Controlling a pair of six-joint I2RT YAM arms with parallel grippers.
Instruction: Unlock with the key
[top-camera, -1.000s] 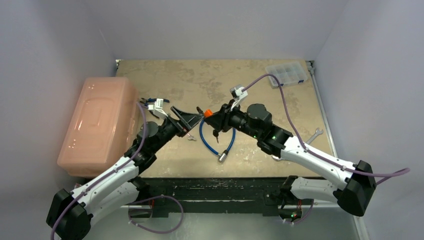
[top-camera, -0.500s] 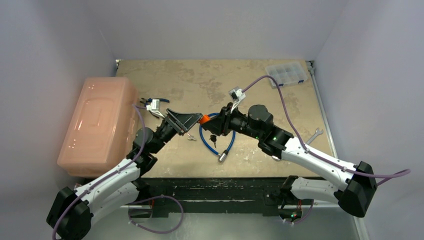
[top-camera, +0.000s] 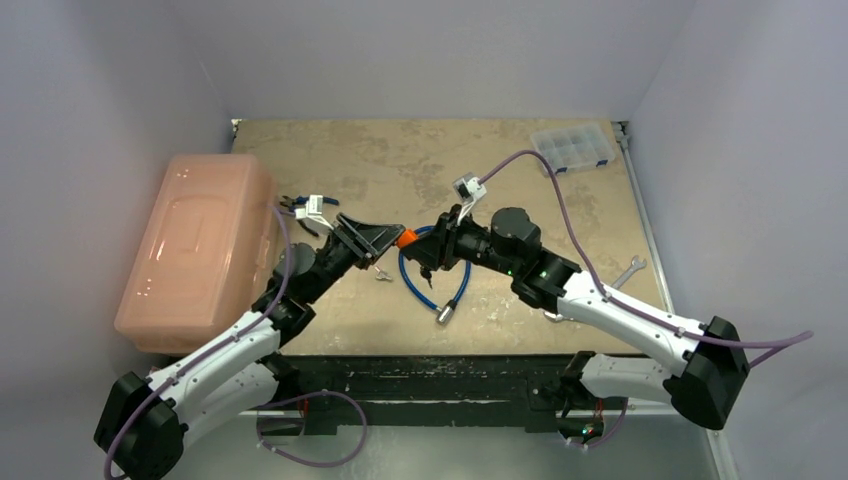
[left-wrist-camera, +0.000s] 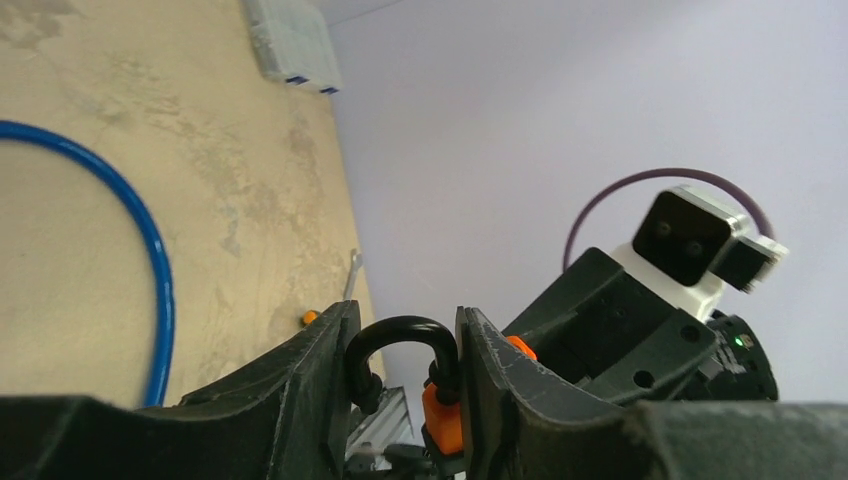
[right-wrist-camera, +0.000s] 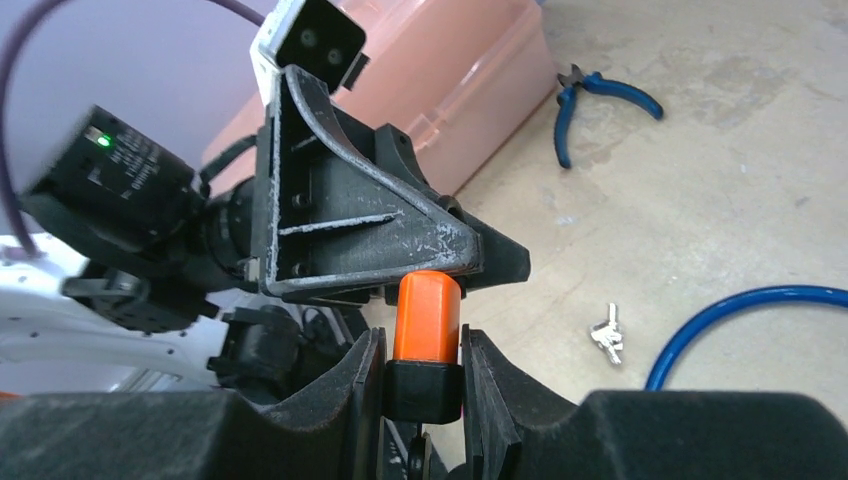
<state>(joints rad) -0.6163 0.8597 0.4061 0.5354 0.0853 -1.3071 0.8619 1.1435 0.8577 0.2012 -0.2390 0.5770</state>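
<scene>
At frame centre the right gripper (top-camera: 428, 244) clamps the orange padlock (right-wrist-camera: 428, 315), its long axis pointing left at the left gripper (top-camera: 388, 238), which pinches the black shackle (left-wrist-camera: 402, 328). What look like small silver keys (top-camera: 383, 273) lie on the desk (top-camera: 500, 170) just below, nearer the left arm.

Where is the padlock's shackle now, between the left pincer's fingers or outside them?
Between them: the black shackle fills the gap of the left pincer; the right pincer holds the orange padlock body.
</scene>
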